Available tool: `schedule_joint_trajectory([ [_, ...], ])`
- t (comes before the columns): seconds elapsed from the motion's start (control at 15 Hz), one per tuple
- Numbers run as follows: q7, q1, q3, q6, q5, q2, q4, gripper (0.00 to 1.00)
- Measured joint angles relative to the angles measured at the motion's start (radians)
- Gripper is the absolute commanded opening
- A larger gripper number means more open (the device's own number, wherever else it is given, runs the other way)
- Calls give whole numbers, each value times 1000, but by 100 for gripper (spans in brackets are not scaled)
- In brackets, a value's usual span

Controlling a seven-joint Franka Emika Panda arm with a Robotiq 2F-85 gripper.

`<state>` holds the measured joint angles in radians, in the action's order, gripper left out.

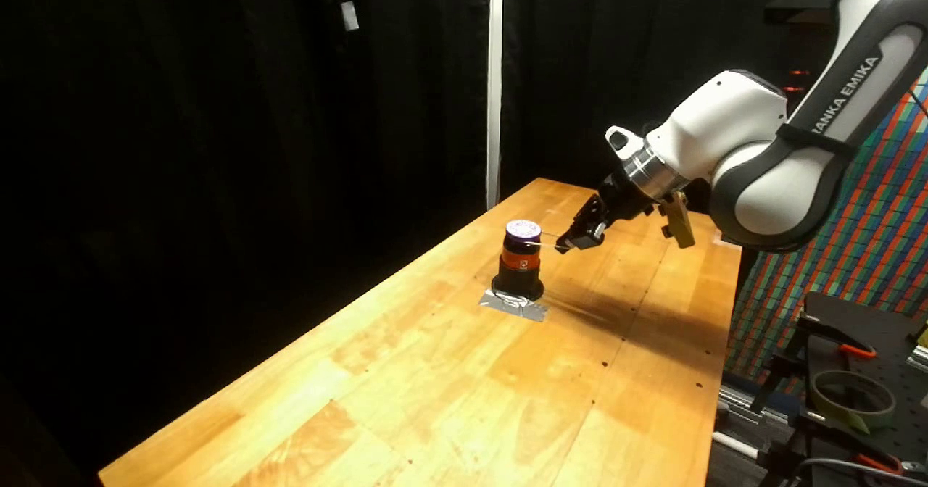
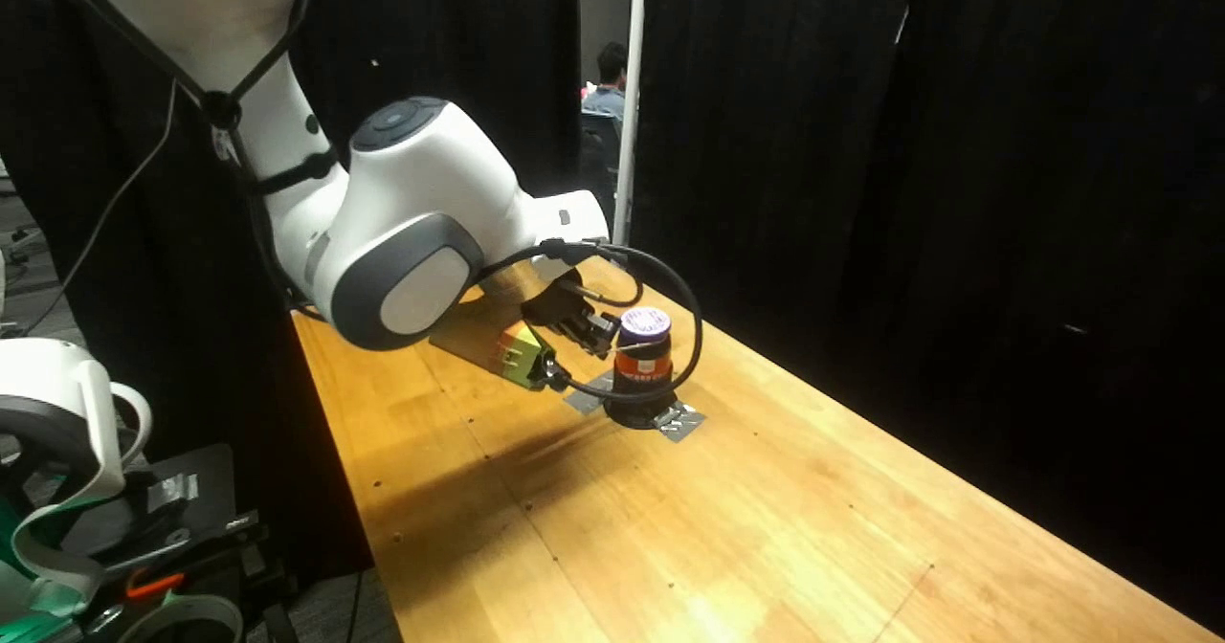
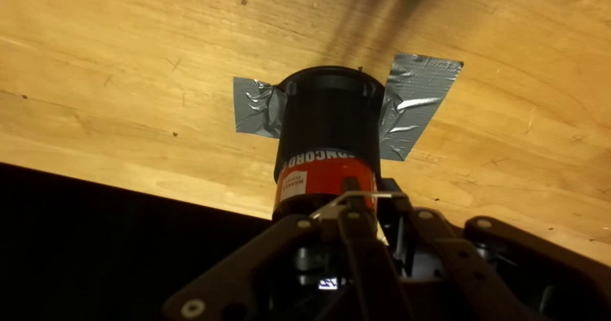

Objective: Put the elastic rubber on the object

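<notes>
Black and red-orange, the object (image 1: 520, 261) stands upright just ahead of my end effector (image 3: 372, 186), toward the counter's (image 1: 435, 407) far long edge. Tips slightly parted, elastic rubber (image 3: 383, 195) strung across; can't tell if looped.

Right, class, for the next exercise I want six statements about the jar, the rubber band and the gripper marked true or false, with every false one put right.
1. The jar stands upright on the table. True.
2. The tape at the jar's foot is bright red. False: it is silver-grey.
3. The jar has an orange label. True.
4. The gripper is down at the jar's foot. False: it is near the jar's upper part.
5. The rubber band lies loose on the table. False: it is raised, up at the gripper.
6. The jar's lid has a purple rim. True.
</notes>
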<state>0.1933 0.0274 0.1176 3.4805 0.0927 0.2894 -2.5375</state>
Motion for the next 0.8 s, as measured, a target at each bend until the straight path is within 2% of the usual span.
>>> schedule_joint_trajectory([
  [0.27, 51, -1, -55, 263, 103, 53, -62, 18],
  [0.6, 146, -1, -110, 596, 155, 175, -77, 17],
  [0.8, 182, -1, -131, 744, 191, 254, -72, 18],
])
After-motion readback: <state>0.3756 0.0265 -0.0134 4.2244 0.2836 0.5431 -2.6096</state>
